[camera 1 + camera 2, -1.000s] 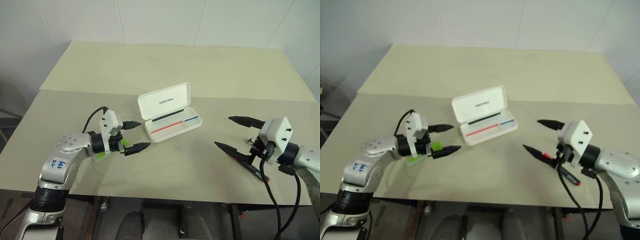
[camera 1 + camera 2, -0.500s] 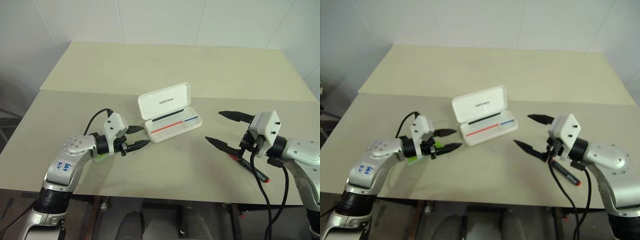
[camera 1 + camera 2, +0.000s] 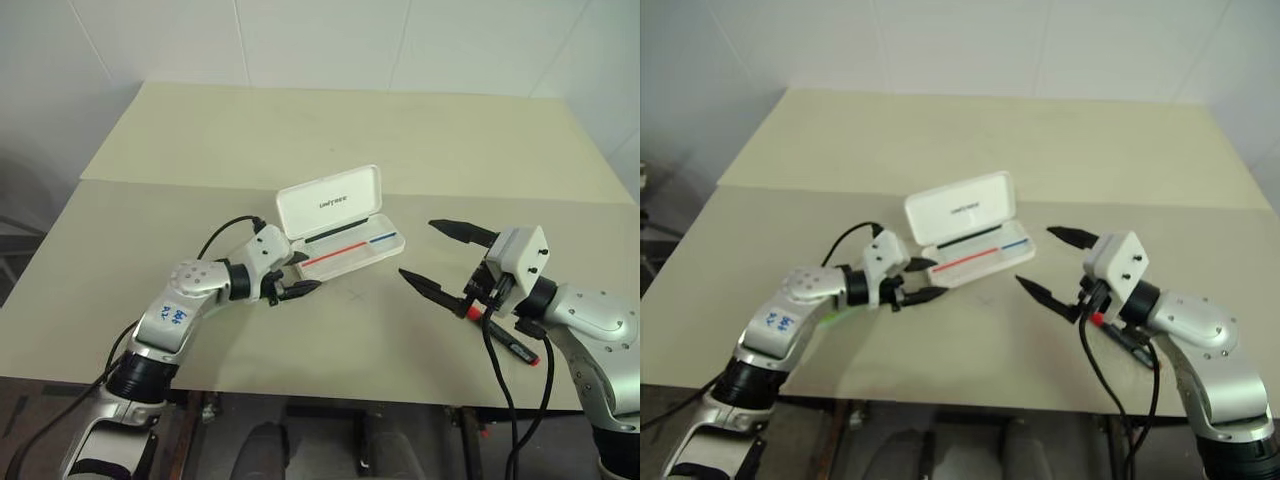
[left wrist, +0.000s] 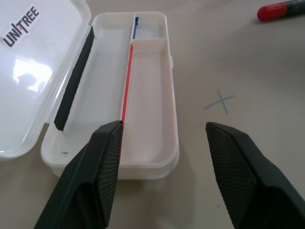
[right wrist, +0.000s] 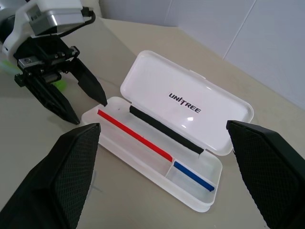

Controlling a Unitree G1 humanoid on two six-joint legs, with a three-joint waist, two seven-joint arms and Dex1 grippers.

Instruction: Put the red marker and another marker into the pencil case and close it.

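Head views: the pencil case [image 3: 345, 228] lies open mid-surface [image 3: 200, 140], lid raised. The left tool [image 3: 296, 287] hovers at the case's near end, fingers parted and empty. The right tool [image 3: 440, 256] is spread wide, empty, over the red marker [image 3: 505, 333] lying on the surface.

Left wrist view: parted fingers [image 4: 102, 167] frame the empty tray; the marker's red cap shows beyond.

Right wrist view: the light-green highlighter [image 5: 58, 85] lies behind the left tool.

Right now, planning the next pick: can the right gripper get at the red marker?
Probably yes: the red marker lies bare on the table just beneath the open right gripper, with only its own cable nearby.
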